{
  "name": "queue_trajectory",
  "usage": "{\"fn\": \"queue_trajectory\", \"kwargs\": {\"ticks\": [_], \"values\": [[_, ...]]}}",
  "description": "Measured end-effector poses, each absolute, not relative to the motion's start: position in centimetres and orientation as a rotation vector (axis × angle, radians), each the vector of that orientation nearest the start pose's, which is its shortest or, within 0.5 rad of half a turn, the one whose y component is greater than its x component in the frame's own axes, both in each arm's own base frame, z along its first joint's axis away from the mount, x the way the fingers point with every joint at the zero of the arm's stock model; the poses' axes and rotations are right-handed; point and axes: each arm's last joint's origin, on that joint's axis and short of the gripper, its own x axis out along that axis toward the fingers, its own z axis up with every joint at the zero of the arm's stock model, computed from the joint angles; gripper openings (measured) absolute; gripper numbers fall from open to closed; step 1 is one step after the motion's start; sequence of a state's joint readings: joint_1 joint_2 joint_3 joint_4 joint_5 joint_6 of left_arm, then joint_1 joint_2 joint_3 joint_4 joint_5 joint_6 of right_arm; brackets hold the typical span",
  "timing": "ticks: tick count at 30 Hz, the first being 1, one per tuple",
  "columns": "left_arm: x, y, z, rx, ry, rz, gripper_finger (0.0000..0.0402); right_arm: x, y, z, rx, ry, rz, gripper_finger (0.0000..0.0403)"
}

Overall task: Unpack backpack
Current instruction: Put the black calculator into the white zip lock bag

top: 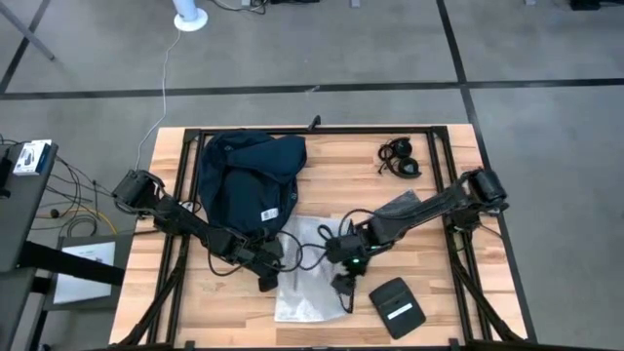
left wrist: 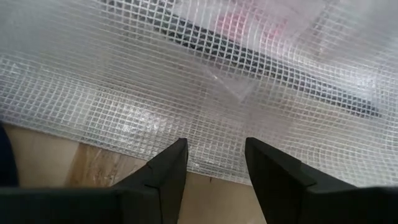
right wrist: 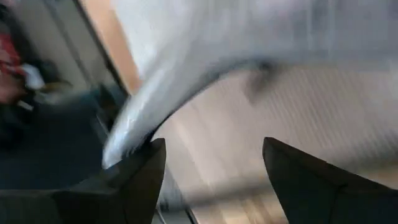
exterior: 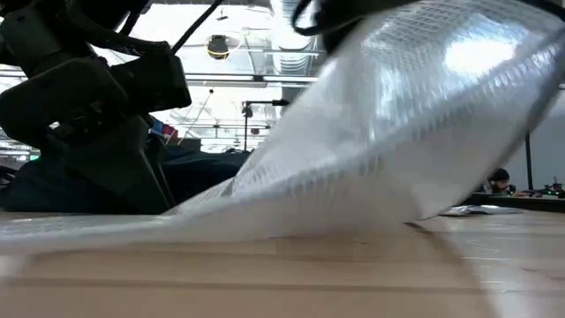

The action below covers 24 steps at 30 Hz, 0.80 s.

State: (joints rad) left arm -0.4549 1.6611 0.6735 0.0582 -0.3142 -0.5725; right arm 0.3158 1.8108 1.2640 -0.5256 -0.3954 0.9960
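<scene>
The dark navy backpack [top: 249, 180] lies slumped on the table's far left part. Nearer the front lies a clear, grid-patterned plastic bag [top: 307, 273]. In the low view the bag's [exterior: 371, 132] right side rises off the table while its left side stays flat. My left gripper [top: 273, 261] is low at the bag's left edge [left wrist: 186, 158], open [left wrist: 214, 165], with its fingertips just past that edge. My right gripper [top: 341, 288] is at the bag's right side, open wide [right wrist: 211, 162], and the raised plastic [right wrist: 205, 68] is below and beside it. My right gripper pinches nothing; its fingers stand wide apart. One fingertip [right wrist: 152, 152] meets the raised edge of the clear bag [right wrist: 127, 140], which curves up and away from it. The bag's left part rests on the table. Blur hides whether the edge lies on the finger or only beside it.
A small flat black pouch with a white label [top: 397, 304] lies near the front right. A black coiled cable or headset [top: 400, 159] sits at the far right. A black cord [top: 312, 249] loops across the bag between the two grippers. Bare wood [top: 361, 185] lies right of the backpack.
</scene>
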Motion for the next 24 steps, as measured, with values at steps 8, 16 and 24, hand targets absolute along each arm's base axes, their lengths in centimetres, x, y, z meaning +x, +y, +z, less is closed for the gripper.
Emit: {"fn": "queue_trajectory", "kwargs": {"ticks": [8,16,24], "values": [[26.1,-11.8,11.9,-0.176,0.861,0.113,0.0152,29.3,12.6,25.0,0.814,1.404,-0.049,0.026],[26.1,-11.8,11.9,-0.177,0.86,0.113,0.0152,24.9,11.5,27.3,0.706,1.374,-0.418,0.026],[26.1,-11.8,11.9,-0.177,0.86,0.113,0.0152,24.9,13.0,25.2,0.669,1.44,-0.562,0.026]]}}
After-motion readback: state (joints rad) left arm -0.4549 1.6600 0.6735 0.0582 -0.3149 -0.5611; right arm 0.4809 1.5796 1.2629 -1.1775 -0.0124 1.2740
